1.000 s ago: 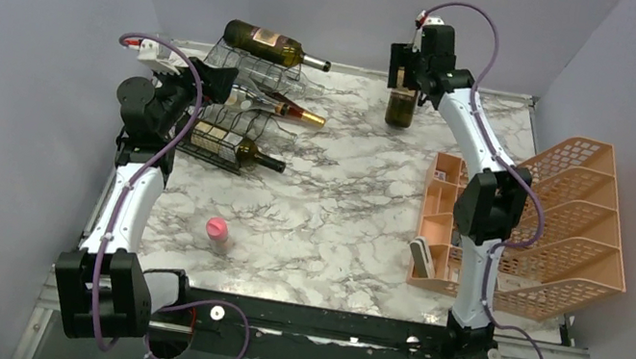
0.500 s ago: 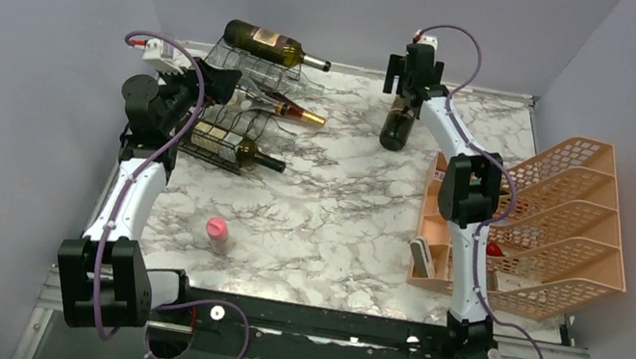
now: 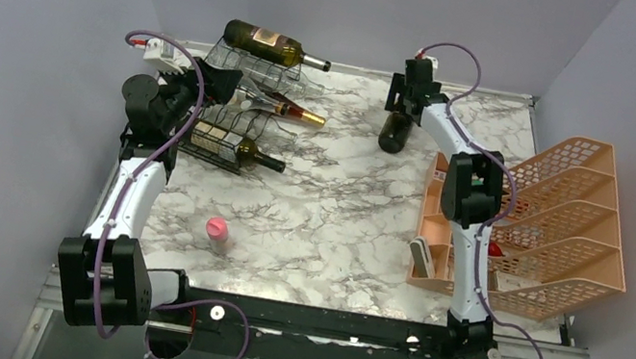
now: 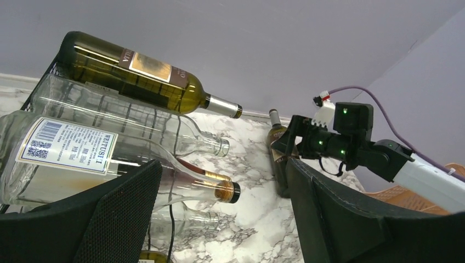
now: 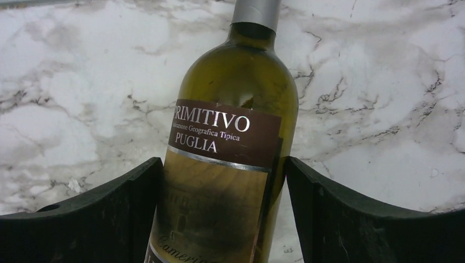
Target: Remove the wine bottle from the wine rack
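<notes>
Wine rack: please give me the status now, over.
Left gripper open at wine rack. Right gripper astride bottle lying on table, grip unclear. Other bottles on rack. No obstruction seen.

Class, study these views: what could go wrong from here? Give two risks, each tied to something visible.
1. The bottle between the jaws of the right gripper lies flat on the table. Whether it is gripped is unclear, so it might roll.
2. The left gripper is open at the rack; a nudge might roll the top bottle off it.
</notes>
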Robot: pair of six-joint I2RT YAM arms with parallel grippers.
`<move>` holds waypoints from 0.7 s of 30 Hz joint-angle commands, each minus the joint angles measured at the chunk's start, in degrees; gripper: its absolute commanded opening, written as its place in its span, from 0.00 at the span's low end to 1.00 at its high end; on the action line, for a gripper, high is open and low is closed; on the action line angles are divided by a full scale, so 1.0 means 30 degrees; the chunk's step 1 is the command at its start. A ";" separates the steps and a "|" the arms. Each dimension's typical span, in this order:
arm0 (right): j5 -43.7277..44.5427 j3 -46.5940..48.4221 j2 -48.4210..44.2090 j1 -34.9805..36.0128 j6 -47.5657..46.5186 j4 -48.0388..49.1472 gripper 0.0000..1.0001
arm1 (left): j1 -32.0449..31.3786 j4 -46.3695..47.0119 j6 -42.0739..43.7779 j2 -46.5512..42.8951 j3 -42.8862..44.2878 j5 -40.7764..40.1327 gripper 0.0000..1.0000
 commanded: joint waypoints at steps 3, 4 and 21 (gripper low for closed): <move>-0.2164 -0.3251 -0.2282 0.0039 0.1010 -0.1579 0.71 | -0.0074 0.0836 -0.0261 0.0015 -0.0117 0.0587 0.89; -0.2333 -0.3951 -0.2778 0.0065 0.1269 -0.1702 0.67 | -0.0066 0.0836 -0.0263 0.0041 -0.0117 0.0590 0.89; -0.3178 -0.4890 -0.4733 0.0100 0.1059 -0.3769 0.93 | -0.0069 0.0982 -0.0276 0.0045 -0.0175 0.0619 0.89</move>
